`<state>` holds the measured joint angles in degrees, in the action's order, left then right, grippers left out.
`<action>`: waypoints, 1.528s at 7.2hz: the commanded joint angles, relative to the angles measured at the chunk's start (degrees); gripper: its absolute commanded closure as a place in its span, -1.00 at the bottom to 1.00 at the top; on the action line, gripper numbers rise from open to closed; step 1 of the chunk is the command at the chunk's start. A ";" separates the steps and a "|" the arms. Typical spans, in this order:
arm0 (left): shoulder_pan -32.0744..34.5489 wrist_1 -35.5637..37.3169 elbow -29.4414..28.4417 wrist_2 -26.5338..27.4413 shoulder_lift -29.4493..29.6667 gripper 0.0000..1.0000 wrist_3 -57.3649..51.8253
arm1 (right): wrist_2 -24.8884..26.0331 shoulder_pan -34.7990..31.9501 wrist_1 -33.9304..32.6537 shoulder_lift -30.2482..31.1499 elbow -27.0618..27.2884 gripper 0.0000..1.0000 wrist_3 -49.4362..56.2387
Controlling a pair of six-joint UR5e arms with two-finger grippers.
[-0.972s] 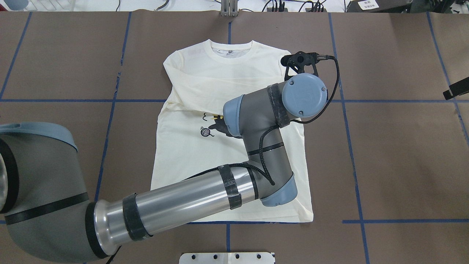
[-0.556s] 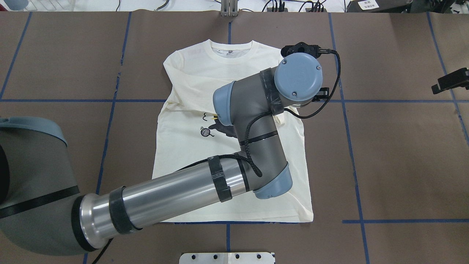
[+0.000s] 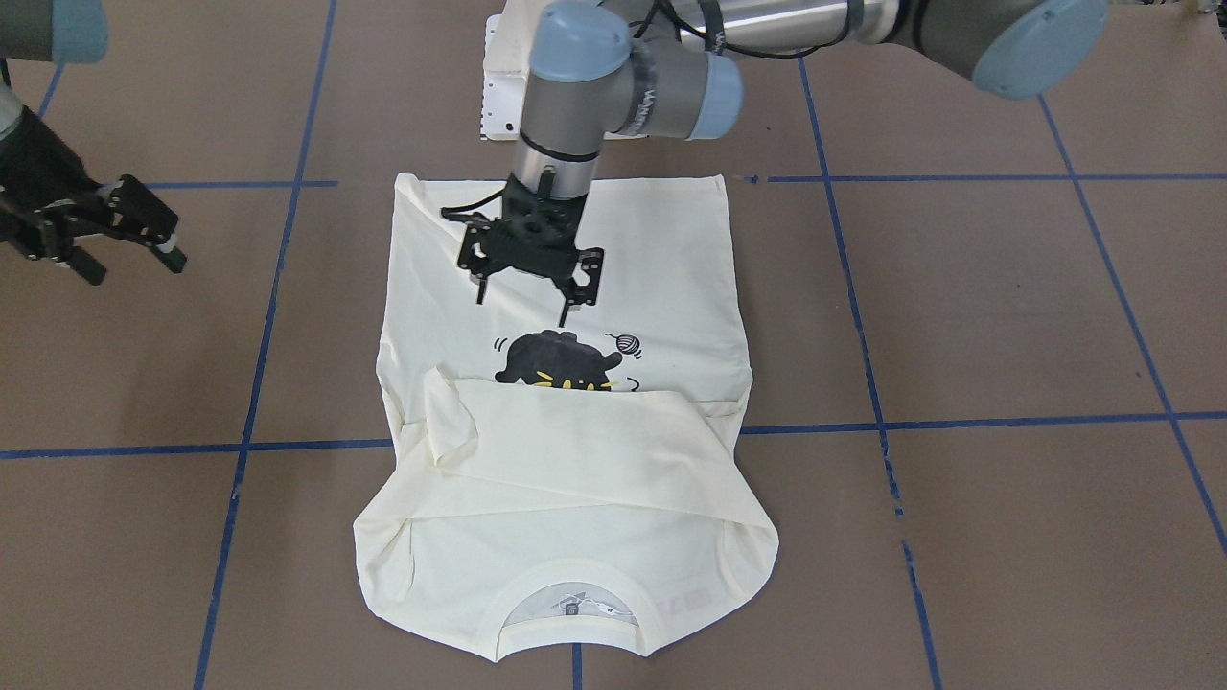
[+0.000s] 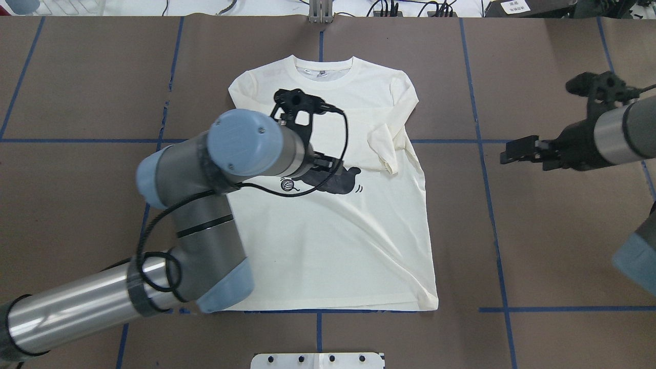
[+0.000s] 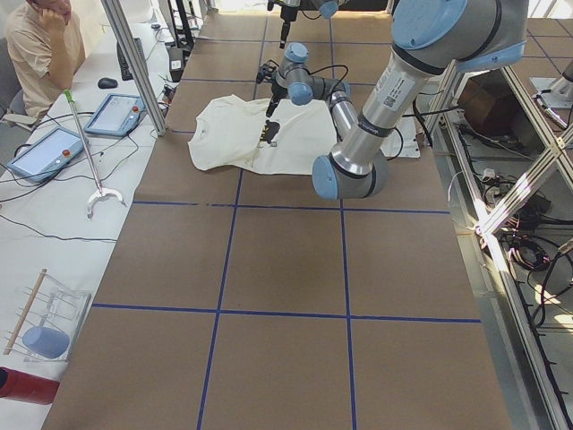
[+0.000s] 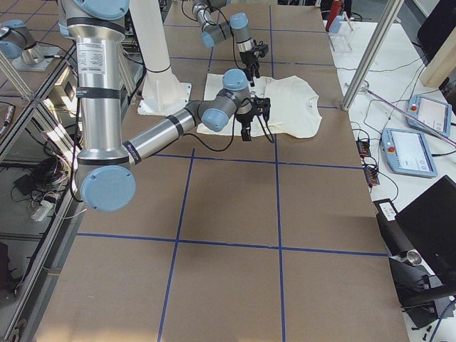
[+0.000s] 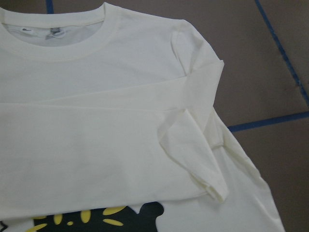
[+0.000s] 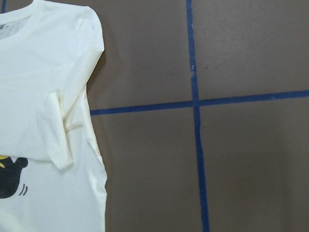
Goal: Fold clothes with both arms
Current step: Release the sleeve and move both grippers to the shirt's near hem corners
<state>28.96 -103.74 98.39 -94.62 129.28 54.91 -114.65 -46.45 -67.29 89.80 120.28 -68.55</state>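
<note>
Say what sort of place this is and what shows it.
Probably a robotics lab: a left arm and right arm over a tape-gridded table, with tablets and a seated operator alongside.

T-shirt (image 4: 338, 246) on table (image 4: 553, 230); left tool (image 3: 522, 307) above (right tool (image 3: 136, 268) seemingly beside).

- Cream-white long-sleeved T-shirt (image 4: 333, 246): lies flat on the worktop (image 4: 512, 230), print side up, collar away from the robot. Both sleeves are folded across the chest, their lower edge overlapping the black cat print (image 3: 561, 359).
- Left arm (image 4: 205, 215): reaches over the shirt, its tool (image 3: 522, 305) spread and empty above the body panel.
- Right arm (image 4: 615, 133): beside the shirt, its tool (image 3: 134, 268) spread, empty, over bare worktop.
</note>
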 commanded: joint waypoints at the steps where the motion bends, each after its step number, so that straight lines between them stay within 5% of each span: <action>1: 0.22 1.08 14.07 0.13 -15.14 -1.00 -0.01 | 20.51 20.16 0.67 2.90 6.25 -0.97 -19.53; 3: -3.97 -0.40 18.58 0.48 -22.72 -1.00 11.66 | 23.94 27.79 0.67 8.79 11.97 -0.89 -30.28; 4: -6.96 -5.29 19.03 0.57 -27.62 -0.78 17.63 | 23.95 28.51 0.67 9.25 12.25 -0.85 -31.46; 5: -10.12 -10.64 18.77 0.75 -32.72 -0.30 25.61 | 24.03 28.52 0.67 9.25 12.34 -0.86 -31.56; 6: -12.76 -11.22 18.77 1.36 -33.55 -0.13 30.91 | 24.03 28.60 0.67 9.17 12.34 -0.87 -31.56; 11: -18.94 -10.09 18.16 4.18 -33.65 0.04 36.58 | 25.00 28.60 0.67 9.08 12.34 -0.88 -31.56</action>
<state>10.36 -114.24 116.80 -90.49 95.71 91.23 -89.72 -17.85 -66.62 98.92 132.62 -100.10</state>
